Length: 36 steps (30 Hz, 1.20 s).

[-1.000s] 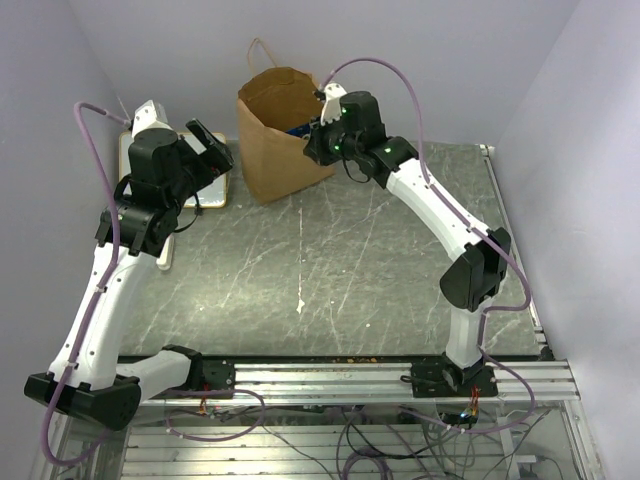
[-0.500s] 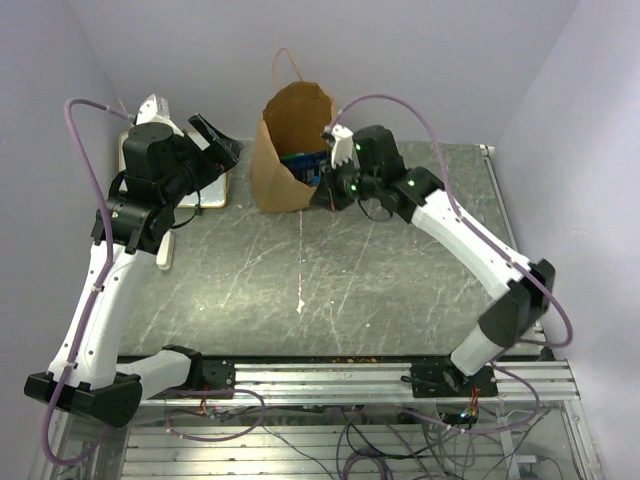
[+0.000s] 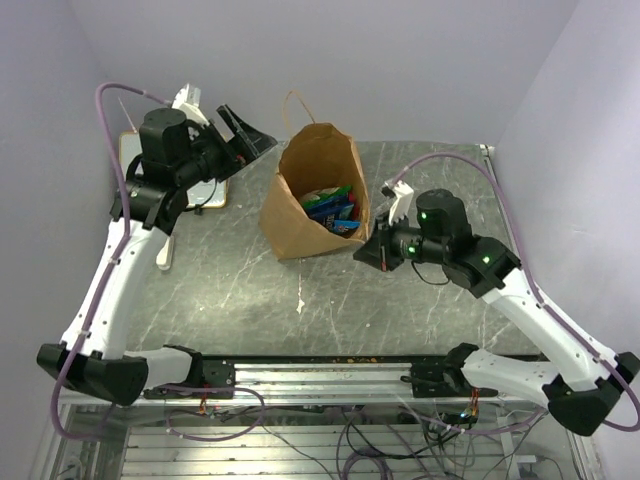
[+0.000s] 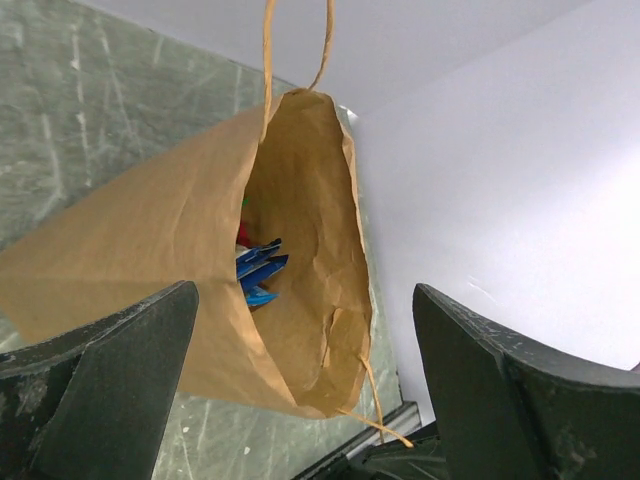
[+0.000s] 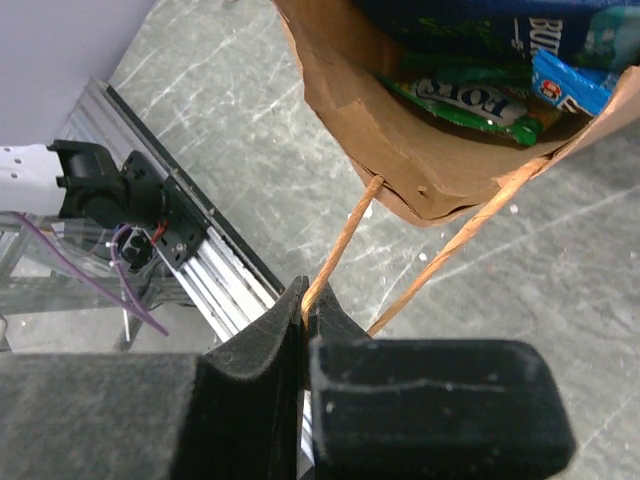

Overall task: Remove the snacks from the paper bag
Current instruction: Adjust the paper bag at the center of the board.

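The brown paper bag (image 3: 300, 215) leans over on the table with its mouth open toward the right. Blue and green snacks (image 3: 333, 208) lie inside it. My right gripper (image 3: 371, 251) is just right of the bag's mouth, shut on one twisted paper handle (image 5: 345, 240). In the right wrist view the handle runs from the pinched jaws (image 5: 303, 305) up to the bag (image 5: 340, 90), where green and blue packets (image 5: 470, 95) show. My left gripper (image 3: 250, 135) hangs open behind and left of the bag. Its wrist view looks into the bag (image 4: 180, 240) at blue packets (image 4: 260, 272), between the wide-spread fingers (image 4: 100, 380).
A small white whiteboard (image 3: 213, 188) lies at the back left under the left arm, with a white marker-like stick (image 3: 165, 255) near it. An aluminium rail (image 3: 340, 375) runs along the near table edge. Walls close in behind and on both sides.
The right gripper has pulled the bag by its handle toward the near right, and the bag has tipped so its contents show. The left gripper has swung right toward the bag.
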{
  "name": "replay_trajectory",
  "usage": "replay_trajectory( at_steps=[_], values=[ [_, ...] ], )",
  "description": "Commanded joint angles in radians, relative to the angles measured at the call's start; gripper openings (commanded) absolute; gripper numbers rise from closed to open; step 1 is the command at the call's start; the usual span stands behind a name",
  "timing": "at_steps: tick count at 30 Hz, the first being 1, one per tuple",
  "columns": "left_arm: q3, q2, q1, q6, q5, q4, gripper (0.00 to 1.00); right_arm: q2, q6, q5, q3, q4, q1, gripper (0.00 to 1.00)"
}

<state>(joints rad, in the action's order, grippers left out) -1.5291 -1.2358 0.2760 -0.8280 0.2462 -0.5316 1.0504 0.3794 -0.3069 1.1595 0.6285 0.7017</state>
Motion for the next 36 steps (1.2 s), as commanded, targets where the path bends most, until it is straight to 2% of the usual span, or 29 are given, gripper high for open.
replay_trajectory(
  at_steps=[1,7,16,21,24,30,36],
  values=[
    [-0.027,-0.069,-0.006,-0.021,0.157,0.127,1.00,-0.074,0.038,0.032,-0.037,0.057,0.003,0.00],
    [-0.131,-0.211,-0.006,0.027,0.166,0.089,0.94,-0.072,0.018,0.051,-0.017,0.108,0.003,0.00],
    [-0.318,-0.486,-0.006,0.020,0.244,0.142,0.72,-0.065,0.016,0.076,-0.001,0.131,0.003,0.00],
    [-0.418,-0.621,-0.002,-0.034,0.320,0.225,0.55,-0.054,0.013,0.094,0.000,0.129,0.004,0.00],
    [-0.483,-0.679,0.000,-0.047,0.347,0.236,0.40,-0.047,0.010,0.096,0.003,0.124,0.003,0.00],
    [-0.661,-0.719,-0.005,0.022,0.341,0.158,0.10,0.002,-0.036,-0.028,0.022,0.058,0.003,0.00],
    [-0.659,-0.640,-0.060,0.063,0.341,0.128,0.07,0.130,-0.094,-0.148,0.083,0.000,0.030,0.00]
  ],
)
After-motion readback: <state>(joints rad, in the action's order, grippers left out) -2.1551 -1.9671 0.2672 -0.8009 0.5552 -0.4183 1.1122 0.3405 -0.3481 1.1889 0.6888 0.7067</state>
